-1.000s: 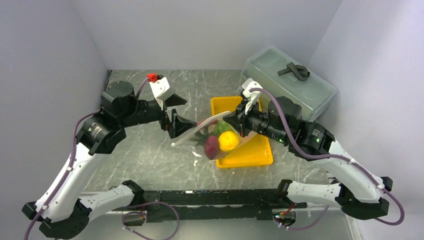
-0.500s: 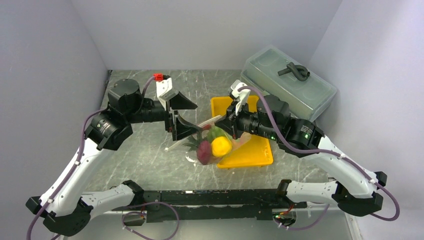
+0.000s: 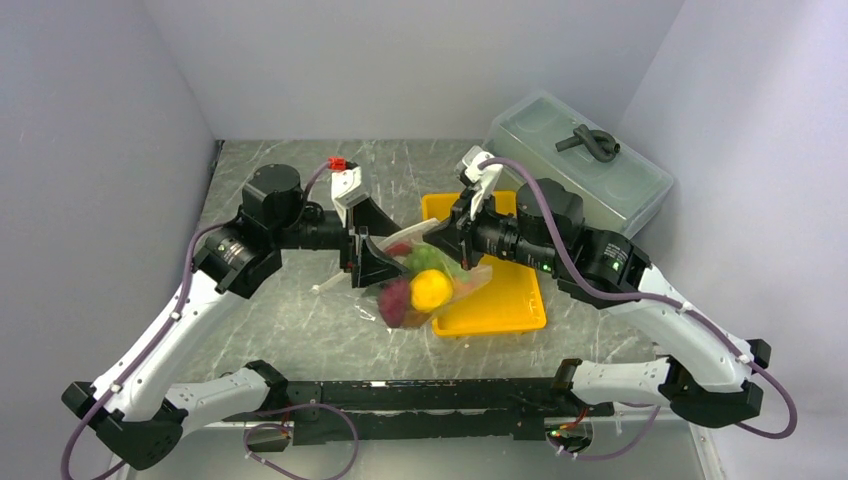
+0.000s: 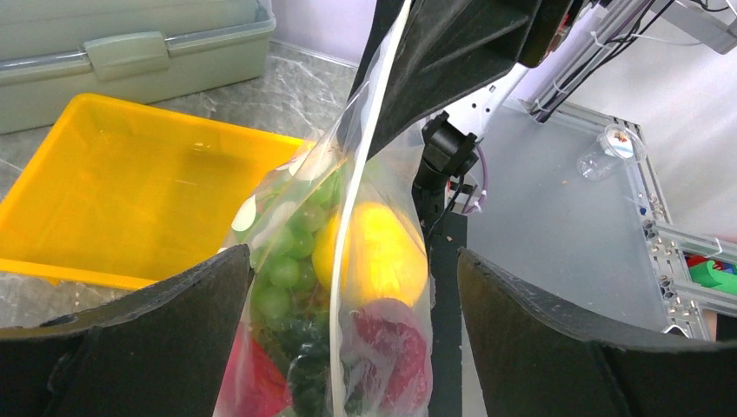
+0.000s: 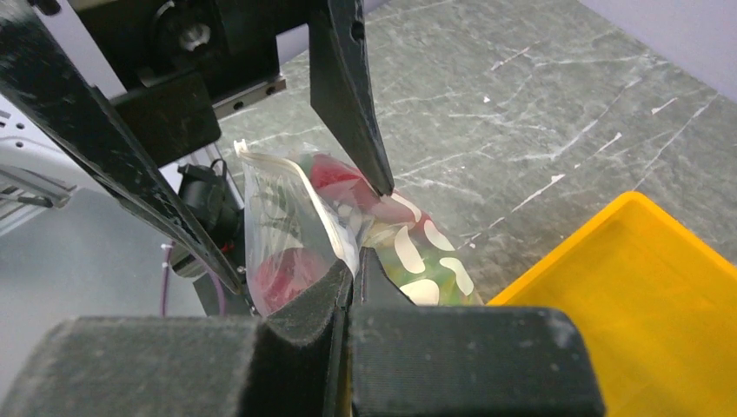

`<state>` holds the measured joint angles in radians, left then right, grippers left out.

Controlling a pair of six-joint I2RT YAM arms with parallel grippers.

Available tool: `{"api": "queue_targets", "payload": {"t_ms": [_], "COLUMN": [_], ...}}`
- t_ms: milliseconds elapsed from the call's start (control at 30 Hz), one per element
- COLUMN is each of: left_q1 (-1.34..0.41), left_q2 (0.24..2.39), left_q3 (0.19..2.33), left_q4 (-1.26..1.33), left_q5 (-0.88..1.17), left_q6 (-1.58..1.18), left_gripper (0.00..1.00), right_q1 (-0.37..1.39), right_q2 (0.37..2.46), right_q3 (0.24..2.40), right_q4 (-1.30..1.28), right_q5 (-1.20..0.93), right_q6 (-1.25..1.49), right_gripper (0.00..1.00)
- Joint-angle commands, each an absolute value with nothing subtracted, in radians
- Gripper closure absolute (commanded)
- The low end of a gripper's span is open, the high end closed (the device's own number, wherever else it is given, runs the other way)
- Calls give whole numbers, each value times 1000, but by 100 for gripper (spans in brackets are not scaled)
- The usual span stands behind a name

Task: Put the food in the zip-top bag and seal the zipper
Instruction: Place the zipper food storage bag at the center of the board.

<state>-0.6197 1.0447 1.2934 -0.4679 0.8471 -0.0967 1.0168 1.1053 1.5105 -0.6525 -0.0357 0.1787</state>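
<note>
The zip-top bag [image 3: 400,270] hangs limp, likely bottom-heavy with food [image 3: 431,290] (slippery film, I'd guess). The right pincer [image 5: 355,274] pinches its zipper [image 4: 362,174], the firmest hold, and the left pincer [image 4: 348,295] gapes wide astride it.

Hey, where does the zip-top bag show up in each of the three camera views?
Top external: zip-top bag at centre, over the yellow tray's left edge.
Left wrist: bag mid-frame, tray to its left.
Right wrist: bag left of centre, tray at lower right.
Shared landmark: the yellow tray.
</note>
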Motion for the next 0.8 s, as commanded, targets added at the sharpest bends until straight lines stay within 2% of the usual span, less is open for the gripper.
{"api": "queue_targets", "payload": {"t_ms": [0,133,233,500,567,600,767], "left_q1": [-623,-623,-623,-622,-623,-623,-623], "left_q2": [1030,1019,1017,1050,1055,1054,1034], "left_q3": [1279,1267,1262,1275,1279,1281,1280], "left_q4": [-421,-432,-441,-475,-481,-483,-490], "left_q5": [883,862,850,822,814,806,726], "left_q6": [-109,-94,-84,-64,-58,-56,-44], "left_gripper": [8,12,23,84,96,100,100], "right_q1": [1015,1015,1015,1015,1015,1015,1015], "right_q2": [1114,1122,1121,1105,1105,1104,1094], "right_q3": [1596,1609,1607,1600,1601,1600,1583], "right_q4": [-569,-564,-556,-546,-548,-550,-554], "right_q5": [-44,-59,-72,-81,-81,-81,-63], "right_q6": [198,200,208,221,219,219,211], "right_gripper": [100,100,100,100,100,100,100]}}
